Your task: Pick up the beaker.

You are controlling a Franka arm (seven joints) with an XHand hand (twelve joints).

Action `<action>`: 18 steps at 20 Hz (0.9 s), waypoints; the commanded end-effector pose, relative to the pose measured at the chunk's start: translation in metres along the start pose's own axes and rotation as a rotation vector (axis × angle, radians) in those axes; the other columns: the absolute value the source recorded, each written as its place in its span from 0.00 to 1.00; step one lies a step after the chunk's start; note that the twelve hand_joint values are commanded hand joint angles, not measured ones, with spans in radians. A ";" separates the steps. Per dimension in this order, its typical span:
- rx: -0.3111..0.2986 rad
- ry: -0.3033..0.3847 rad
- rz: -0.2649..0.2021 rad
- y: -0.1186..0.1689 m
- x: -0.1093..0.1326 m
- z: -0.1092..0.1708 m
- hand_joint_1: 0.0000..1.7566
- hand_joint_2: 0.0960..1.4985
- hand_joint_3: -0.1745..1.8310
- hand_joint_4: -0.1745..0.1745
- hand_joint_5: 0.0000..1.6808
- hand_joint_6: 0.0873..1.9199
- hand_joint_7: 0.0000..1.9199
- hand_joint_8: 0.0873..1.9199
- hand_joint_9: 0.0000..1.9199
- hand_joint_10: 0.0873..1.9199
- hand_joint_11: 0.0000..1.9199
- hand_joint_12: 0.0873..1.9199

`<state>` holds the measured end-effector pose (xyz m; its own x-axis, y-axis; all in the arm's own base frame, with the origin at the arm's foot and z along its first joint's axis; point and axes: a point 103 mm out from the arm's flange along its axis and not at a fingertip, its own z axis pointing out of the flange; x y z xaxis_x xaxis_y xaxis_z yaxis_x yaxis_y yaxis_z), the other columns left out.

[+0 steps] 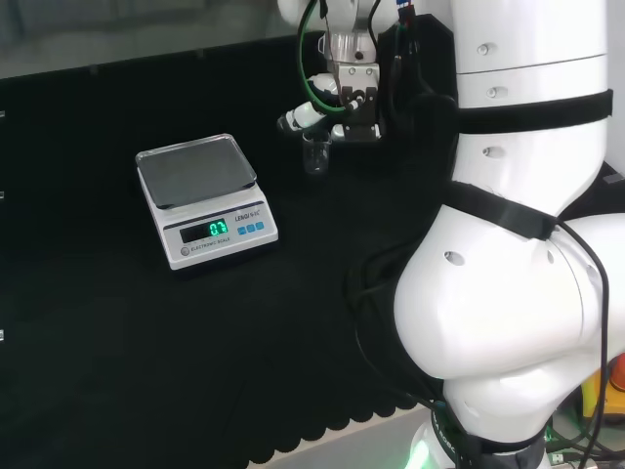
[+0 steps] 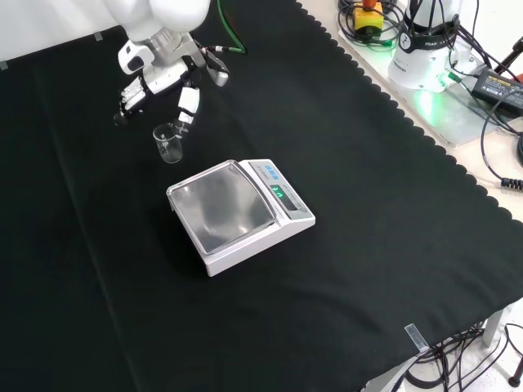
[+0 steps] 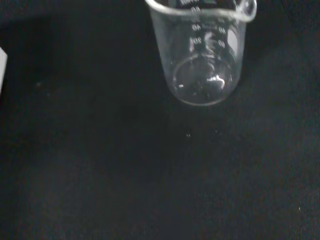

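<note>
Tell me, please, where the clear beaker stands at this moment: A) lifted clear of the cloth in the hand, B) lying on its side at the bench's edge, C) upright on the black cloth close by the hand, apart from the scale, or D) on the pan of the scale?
C: the beaker stands upright on the black cloth just below the hand in the front view, with bare cloth between it and the scale.
</note>
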<state>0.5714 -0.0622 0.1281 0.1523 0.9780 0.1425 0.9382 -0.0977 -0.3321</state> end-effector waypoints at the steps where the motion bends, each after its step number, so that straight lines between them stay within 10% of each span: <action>1: 0.038 0.024 0.021 0.006 -0.007 0.017 0.25 0.53 0.15 0.30 0.16 0.00 0.01 0.39 0.03 0.48 0.13 0.74; 18: 0.041 0.022 0.015 0.009 -0.010 0.040 0.31 0.54 0.15 0.22 0.26 0.00 0.20 0.41 0.29 0.38 0.37 0.62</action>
<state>0.5660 -0.0816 0.0902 0.1823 0.9666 0.1799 0.9135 -0.0989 -0.3946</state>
